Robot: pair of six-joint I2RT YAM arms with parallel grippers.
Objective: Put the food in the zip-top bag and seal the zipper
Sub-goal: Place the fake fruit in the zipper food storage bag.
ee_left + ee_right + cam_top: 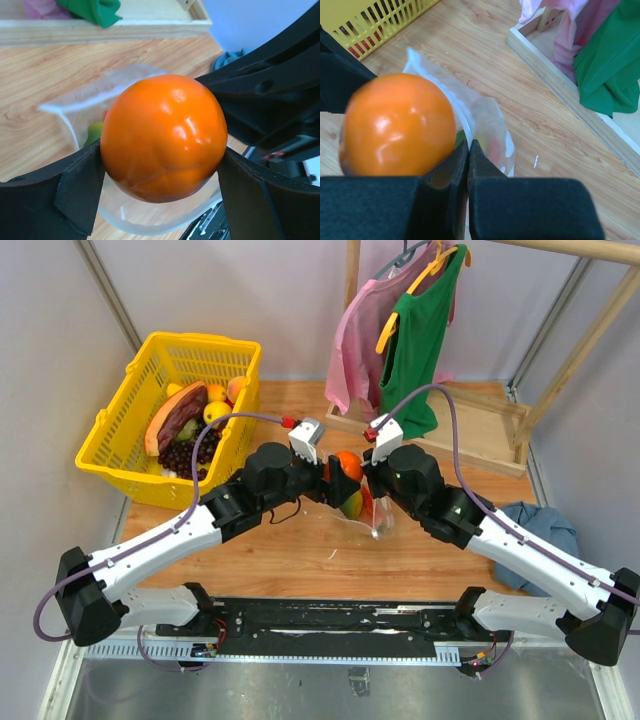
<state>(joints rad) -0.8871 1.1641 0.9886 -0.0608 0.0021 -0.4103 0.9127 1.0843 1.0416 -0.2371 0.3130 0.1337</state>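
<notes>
An orange (162, 135) sits squeezed between the two fingers of my left gripper (160, 167), right above the open mouth of the zip-top bag (85, 105). From above, the orange (348, 464) hangs at mid-table over the bag (368, 518). My right gripper (469, 145) is shut on the bag's rim, pinching the whitish zipper (462, 107) and holding the mouth up beside the orange (400, 125). Green and red food pieces (94, 132) show through the plastic inside the bag.
A yellow mesh basket (170, 410) with more toy fruit stands at the back left. A wooden rack base (480, 430) with pink and green garments (420, 330) is at the back right. A blue cloth (540, 525) lies at the right edge.
</notes>
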